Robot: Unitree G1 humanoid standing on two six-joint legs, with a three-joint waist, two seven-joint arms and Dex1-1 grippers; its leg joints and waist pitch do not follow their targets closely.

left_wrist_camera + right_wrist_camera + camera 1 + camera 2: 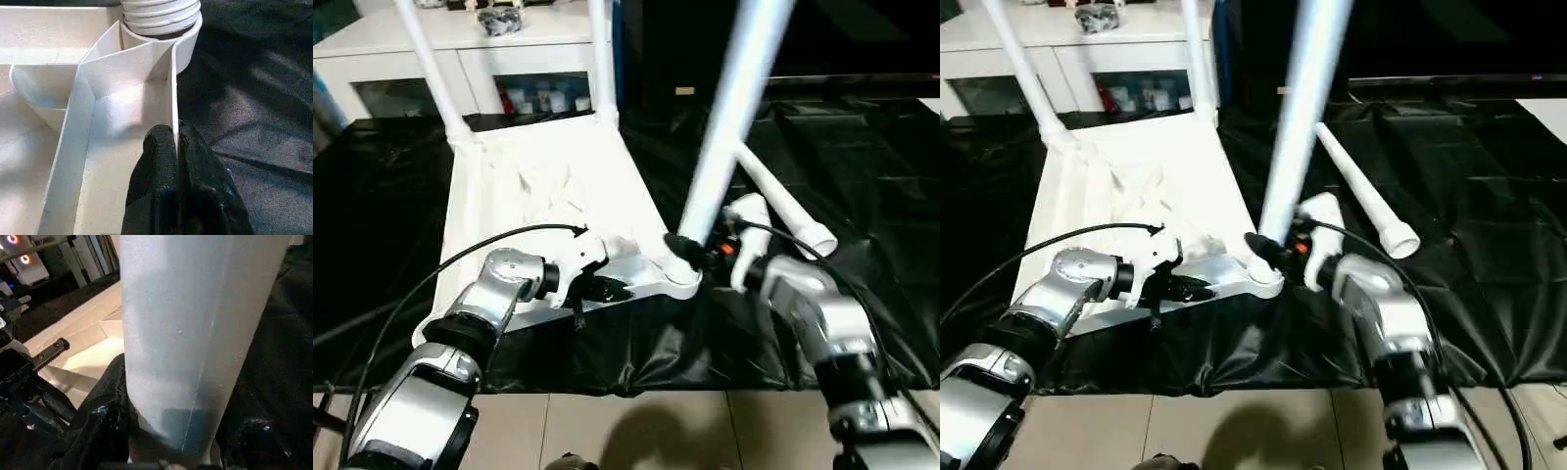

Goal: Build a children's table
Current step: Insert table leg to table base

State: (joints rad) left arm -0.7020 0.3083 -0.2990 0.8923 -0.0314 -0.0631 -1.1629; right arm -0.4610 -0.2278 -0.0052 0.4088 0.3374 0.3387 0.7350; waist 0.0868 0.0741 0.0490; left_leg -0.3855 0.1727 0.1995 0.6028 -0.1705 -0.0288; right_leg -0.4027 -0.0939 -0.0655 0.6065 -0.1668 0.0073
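Leg [734,108] clasped low in right claw [690,253], long axis rising steeply from near corner socket [677,277] of upturned tabletop [548,196] on black-draped desk [862,157]; left claw [175,161] pinched shut on rim beside that socket

White plastic tabletop [558,196] lying upside down on black sheeting, ribbed underside up. Two white tubular legs [433,69] stand in its far corner sockets, well beyond both pincers. A third leg [729,117] rises tilted from the near corner socket [675,279], its lower end between the right gripper's [695,247] fingers. The left gripper [176,147] pinches the near rim wall beside that socket. A fourth leg [1366,201] lies loose on the sheeting, just beyond the right gripper.
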